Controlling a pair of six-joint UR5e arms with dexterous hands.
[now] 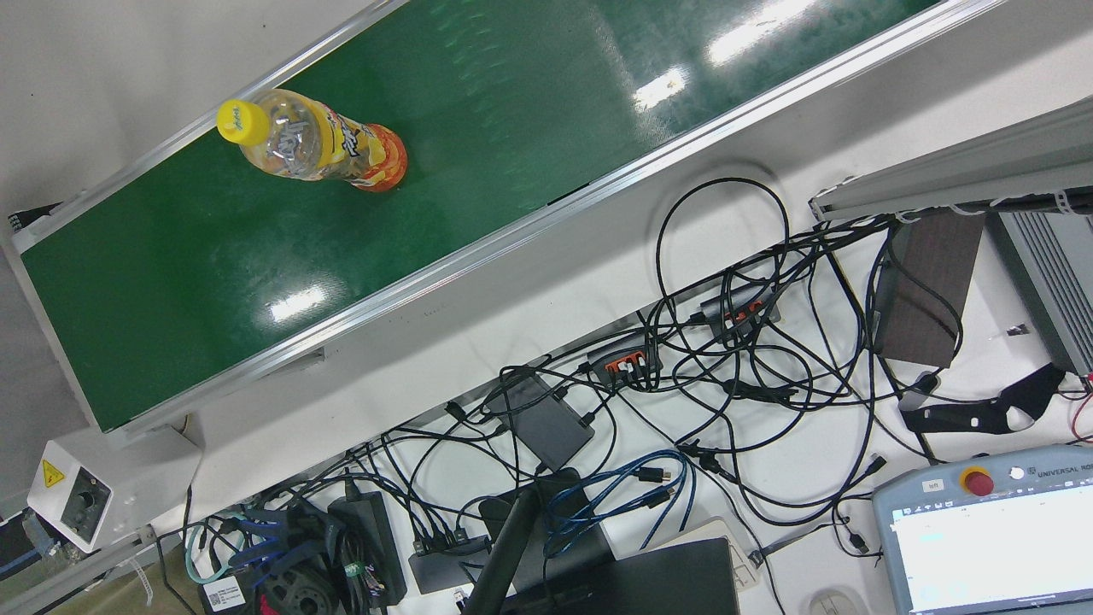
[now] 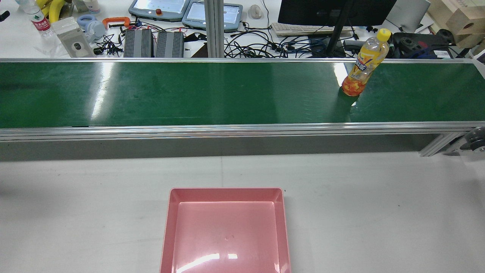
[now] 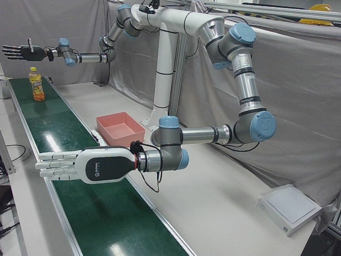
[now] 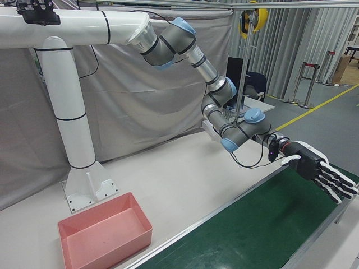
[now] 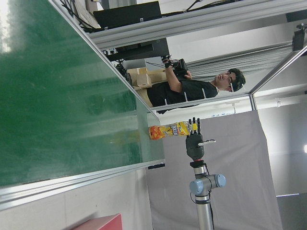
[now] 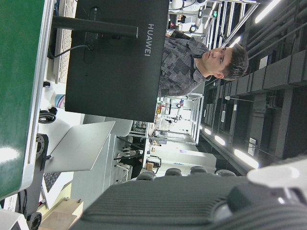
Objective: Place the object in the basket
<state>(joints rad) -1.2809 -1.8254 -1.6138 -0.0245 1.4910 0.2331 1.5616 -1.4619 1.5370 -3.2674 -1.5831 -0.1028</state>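
A drink bottle [image 2: 364,62] with a yellow cap and orange-yellow label stands upright on the green belt [image 2: 189,91], toward its right end in the rear view. The front view also shows the bottle [image 1: 316,145]. The pink basket [image 2: 226,193] sits empty on the white table in front of the belt. My right hand [image 3: 21,52] hovers flat and open in the air beside and above the bottle [image 3: 36,84], apart from it. My left hand [image 3: 80,166] is stretched out open over the belt's other end, holding nothing. The rear view shows neither hand.
Beyond the belt lie tangled cables [image 1: 734,359], teach pendants [image 2: 159,8] and a monitor [image 2: 333,11]. A person [image 5: 192,88] stands past the belt's far end. The arms' white pedestal [image 4: 84,179] rises behind the basket [image 4: 112,246]. A white box [image 3: 287,208] lies on the table's corner.
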